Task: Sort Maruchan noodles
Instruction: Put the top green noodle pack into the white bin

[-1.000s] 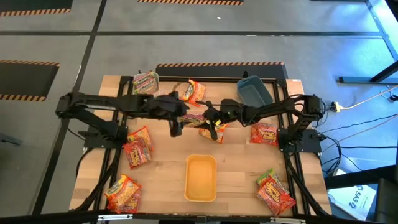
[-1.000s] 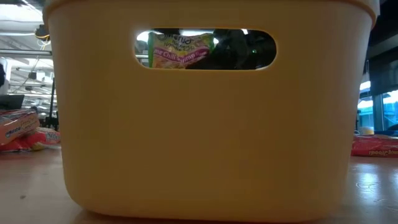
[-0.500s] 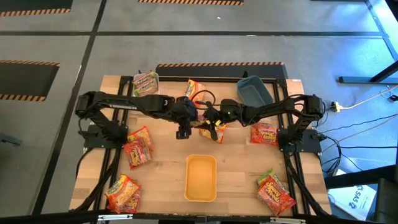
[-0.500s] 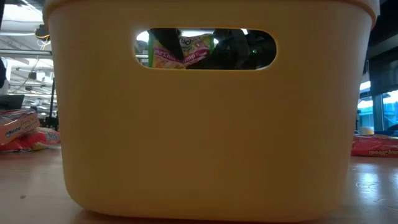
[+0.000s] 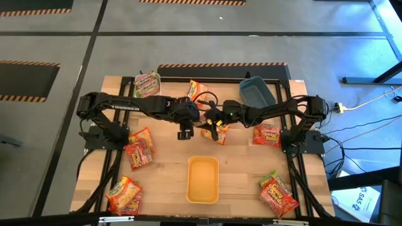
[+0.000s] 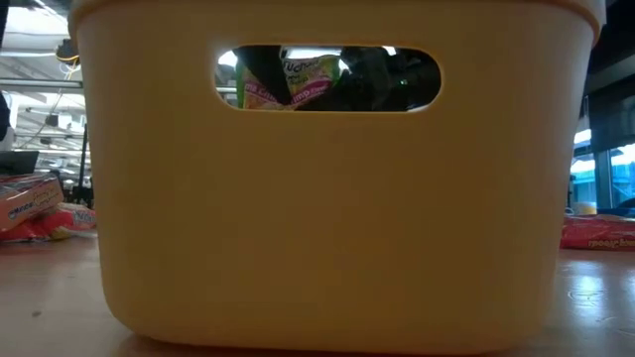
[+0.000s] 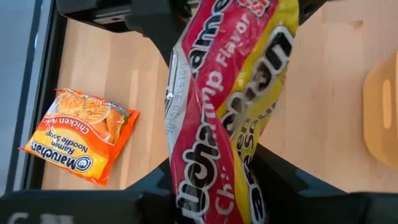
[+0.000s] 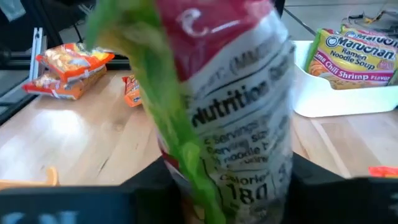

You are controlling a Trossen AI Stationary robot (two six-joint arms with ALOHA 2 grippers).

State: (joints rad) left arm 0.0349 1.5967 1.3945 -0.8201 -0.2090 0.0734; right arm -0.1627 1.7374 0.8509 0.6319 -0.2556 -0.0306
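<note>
The wooden counter carries a yellow bin at its near middle. Beyond that bin, both tools meet over the counter's centre: the left tool and the right tool each clamp one green-pink noodle packet between them. Two more green-pink packets lie in the white bin farther beyond, and red and orange packets lie scattered either side of the yellow bin.

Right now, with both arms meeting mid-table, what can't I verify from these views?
- Low view: the yellow bin fills most of the picture and hides nearly the whole table; only its handle slot and the gaps at either side show anything behind.
- High view: the left gripper and right gripper overlap, so who holds the lime chili shrimp packet is unclear.
- Right wrist view: that packet is blurred and blocks the fingers.
- Blue bin: contents not discernible.
</note>
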